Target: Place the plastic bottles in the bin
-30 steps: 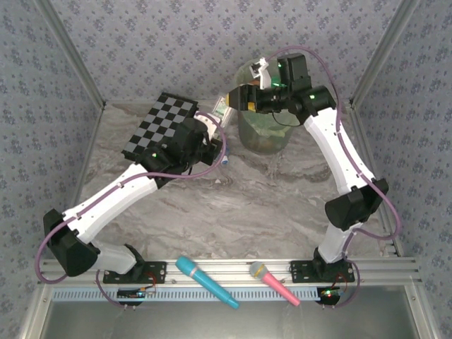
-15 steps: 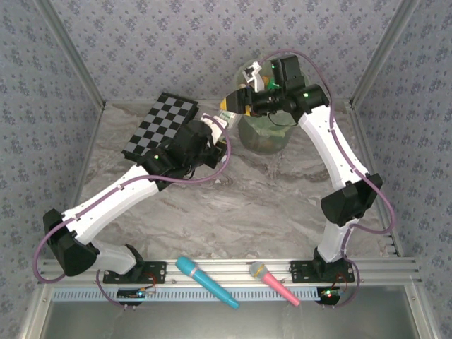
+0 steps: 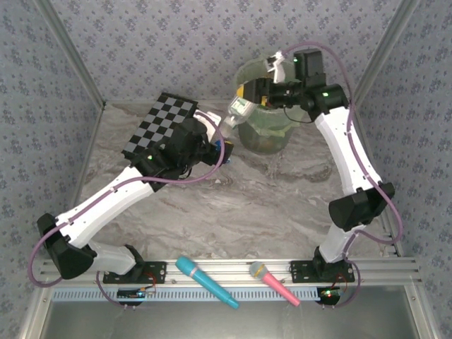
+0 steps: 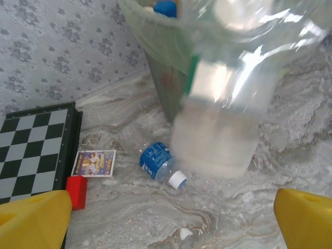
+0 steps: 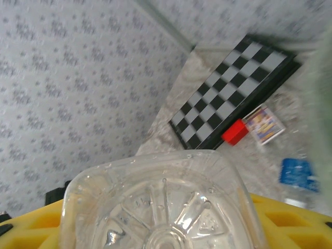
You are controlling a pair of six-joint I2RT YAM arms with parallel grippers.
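1. From above, my right gripper [image 3: 247,95] is clenched on a clear plastic bottle with a white and green label [image 3: 239,107].
2. The bottle sticks out in front of that gripper. It is at the edge of the pale green see-through round bin [image 3: 272,138], on the left arm's side, not over the middle.
3. My left gripper [image 3: 220,143] waits just beside the bin, lower than the bottle.
4. In the left wrist view, the left gripper [image 4: 168,223] has its yellow fingers [image 4: 36,218] wide apart, with nothing between them.
5. Ahead of that hand and higher up is a big blurry clear bottle [image 4: 223,114]. I think it is the same one. The bin [image 4: 155,36] stands behind it.
6. A small clear bottle with a blue label and white cap [image 4: 160,164] lies on the table just ahead of the open fingers.
7. In the right wrist view, the right gripper [image 5: 163,228] has the bottle's ribbed bottom [image 5: 163,207] snug between its yellow fingers [image 5: 290,218].
8. To do this well, I would carry the bottle further in, until all of it is over the bin's mouth.
9. Only then would I open the right fingers. If I open them at the edge, the bottle may hit the rim and roll off.
10. I would keep the left hand back from the bin so the two do not bump.
11. After that, the left hand can go for the blue-label bottle.
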